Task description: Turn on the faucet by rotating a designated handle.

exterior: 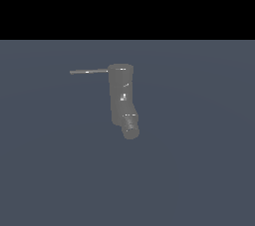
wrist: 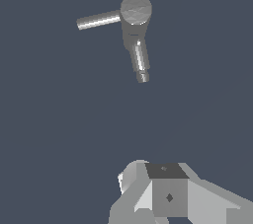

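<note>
Faucet: the faucet (exterior: 121, 93) stands a little above the middle of the exterior frame, a dull grey upright cylinder whose short spout angles down to a dark round nozzle.
Handle: the handle (exterior: 88, 71) is a thin straight rod leaving the cylinder's top and running toward the exterior view's left, roughly level.
Seen from the wrist: the faucet (wrist: 136, 11) shows from above, its round cap in the upper middle of the frame, with the handle (wrist: 99, 20) reaching toward the upper left and the spout pointing down the frame.
Gripper: the pale fingers with their dark grey pads sit at the bottom edge of the wrist frame; they are close together, and I see nothing held. In the exterior view the arm is out of frame.
Separation: arm and faucet look well apart.
Step in hand: the approach, judging by that gap; the handle appears untouched.
Doing it well: aim for the rod near its free end, not the cylinder, for more turning leverage.
Push direction: press sideways across the rod, along an arc about the cylinder's axis.
Risk: slipping off the thin rod, or nudging the spout instead.
</note>
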{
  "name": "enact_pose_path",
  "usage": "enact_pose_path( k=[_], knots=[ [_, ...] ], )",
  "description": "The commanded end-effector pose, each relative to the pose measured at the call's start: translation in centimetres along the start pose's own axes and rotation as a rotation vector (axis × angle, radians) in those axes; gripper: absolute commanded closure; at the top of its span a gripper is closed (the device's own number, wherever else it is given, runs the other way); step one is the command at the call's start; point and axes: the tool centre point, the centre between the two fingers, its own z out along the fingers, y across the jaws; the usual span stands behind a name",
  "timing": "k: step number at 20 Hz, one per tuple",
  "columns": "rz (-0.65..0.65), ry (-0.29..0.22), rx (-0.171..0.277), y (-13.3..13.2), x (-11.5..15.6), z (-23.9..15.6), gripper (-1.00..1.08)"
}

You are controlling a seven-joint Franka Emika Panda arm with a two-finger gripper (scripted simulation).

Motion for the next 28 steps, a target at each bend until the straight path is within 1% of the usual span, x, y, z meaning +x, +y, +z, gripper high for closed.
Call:
enact_pose_path(
  k=[1, 6, 13, 28],
  knots=[
    [0.032, 0.001, 0.001, -0.7, 0.3, 0.6, 1.08],
    [0.119, 0.003, 0.002, -2.5, 1.2, 2.2, 1.08],
    [0.265, 0.007, 0.005, -5.4, 3.2, 5.0, 1.08],
    [0.58, 0.015, 0.014, -10.7, 8.9, 10.8, 1.08]
  ],
)
